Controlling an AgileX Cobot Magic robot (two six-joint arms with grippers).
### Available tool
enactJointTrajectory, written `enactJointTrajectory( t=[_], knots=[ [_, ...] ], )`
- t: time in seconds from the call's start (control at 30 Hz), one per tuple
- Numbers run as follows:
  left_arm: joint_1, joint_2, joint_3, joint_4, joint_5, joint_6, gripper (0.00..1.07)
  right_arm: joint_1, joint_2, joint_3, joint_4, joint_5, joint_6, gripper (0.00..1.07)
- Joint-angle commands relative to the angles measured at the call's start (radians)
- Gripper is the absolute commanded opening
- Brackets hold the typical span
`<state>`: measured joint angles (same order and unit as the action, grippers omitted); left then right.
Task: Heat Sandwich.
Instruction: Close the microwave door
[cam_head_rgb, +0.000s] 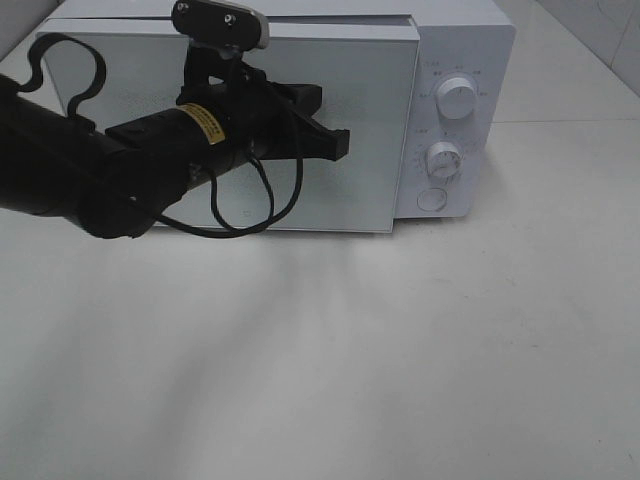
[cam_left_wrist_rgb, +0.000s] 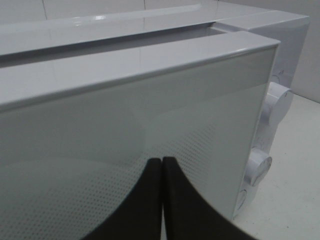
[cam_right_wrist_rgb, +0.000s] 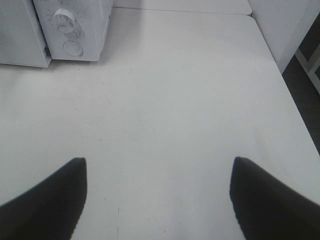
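Exterior high view shows a white microwave (cam_head_rgb: 462, 50) at the back of a pale tabletop (cam_head_rgb: 400, 350), its glass door (cam_head_rgb: 375, 110) facing forward across the front. The door is slightly ajar. Right of the door sits a control panel with an upper knob (cam_head_rgb: 457, 98), a lower knob (cam_head_rgb: 442, 158) and a round button (cam_head_rgb: 432, 199) below them.

From the left side of that view the black left arm (cam_head_rgb: 90, 175) reaches across the door, carrying a yellow label (cam_head_rgb: 203, 122) and a looping black cable (cam_head_rgb: 262, 205). The left fingers (cam_head_rgb: 330, 143) point toward the panel side and are level with the middle of the door. In the left wrist view they are pressed flat together with nothing between them, their tips just at the dotted glass; actual contact cannot be confirmed.

In the right wrist view the right fingers (cam_right_wrist_rgb: 55, 200) stand wide apart over bare tabletop and hold nothing. The microwave's panel corner lies well away from them at the far edge of the surface. They do not appear in the exterior high view.

Where the sandwich is cannot be told from these views; the door glass reveals nothing of the inside.
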<state>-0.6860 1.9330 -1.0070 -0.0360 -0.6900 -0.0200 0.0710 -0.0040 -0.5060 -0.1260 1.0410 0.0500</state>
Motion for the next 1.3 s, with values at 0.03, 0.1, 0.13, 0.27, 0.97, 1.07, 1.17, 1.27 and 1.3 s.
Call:
enactJointTrajectory(
  t=[0.03, 0.1, 0.13, 0.27, 0.97, 1.07, 1.17, 1.27, 1.3],
  knots=[
    [-0.009, 0.022, -0.048, -0.031, 0.014, 0.011, 0.0, -0.005, -0.027, 0.0, -0.001, -0.007, 0.002, 0.76],
    [-0.009, 0.031, -0.062, -0.036, 0.019, 0.012, 0.0, -0.005, -0.027, 0.0, -0.001, -0.007, 0.002, 0.76],
    [-0.009, 0.043, -0.087, -0.037, 0.037, 0.012, 0.0, -0.005, -0.027, 0.0, -0.001, -0.007, 0.002, 0.76],
    [-0.009, 0.065, -0.126, -0.037, 0.058, 0.02, 0.0, -0.005, -0.027, 0.0, -0.001, -0.007, 0.002, 0.76],
    [0.0, 0.17, -0.319, -0.046, 0.151, 0.041, 0.0, -0.005, -0.027, 0.0, -0.001, -0.007, 0.002, 0.76],
    [-0.001, 0.17, -0.319, -0.045, 0.158, 0.041, 0.0, -0.005, -0.027, 0.0, -0.001, -0.007, 0.002, 0.76],
    [-0.002, 0.17, -0.319, -0.045, 0.158, 0.041, 0.0, -0.005, -0.027, 0.0, -0.001, -0.007, 0.002, 0.76],
    [-0.002, 0.17, -0.319, -0.045, 0.158, 0.038, 0.0, -0.005, -0.027, 0.0, -0.001, -0.007, 0.002, 0.76],
    [-0.004, 0.17, -0.319, -0.045, 0.158, 0.037, 0.0, -0.005, -0.027, 0.0, -0.001, -0.007, 0.002, 0.76]
  ],
)
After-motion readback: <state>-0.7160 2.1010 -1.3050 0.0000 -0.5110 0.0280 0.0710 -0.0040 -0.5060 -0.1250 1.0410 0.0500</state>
